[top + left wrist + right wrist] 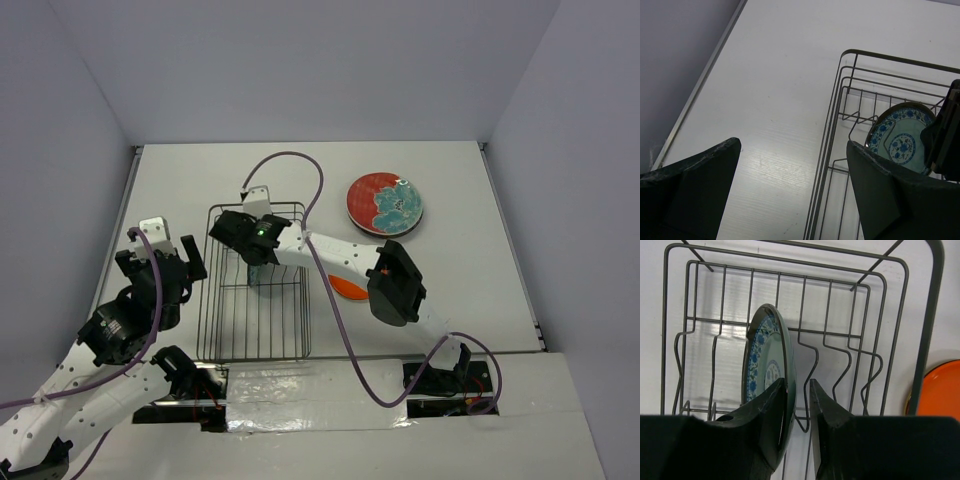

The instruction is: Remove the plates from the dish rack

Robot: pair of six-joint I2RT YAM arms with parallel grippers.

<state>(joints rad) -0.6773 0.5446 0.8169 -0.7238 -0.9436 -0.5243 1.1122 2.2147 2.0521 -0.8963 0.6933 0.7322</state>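
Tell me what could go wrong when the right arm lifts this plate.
The right jaws straddle only the rim of the upright white plate with blue floral pattern; so thin a hold may slip. Lifted at a tilt, it could catch the prongs of the grey wire dish rack. The round orange plate lies beside the rack, perhaps in the way out.

**Wire, glaze and matt black plastic**

The dish rack (931,315) is thin grey metal wire, smooth with a dull sheen. The blue-patterned plate (760,355) in it looks like glazed ceramic, glossy on face and rim. The red plate (385,203), at the upper right of the top view, and the orange plate (940,390) shine alike. The table (780,100) is white, smooth and softly reflective. The left gripper (793,144) and right gripper (797,382) have matt black plastic fingers, and the left ones are scuffed pale at the edges. A crinkled silvery foil strip (330,395) gleams along the bottom.
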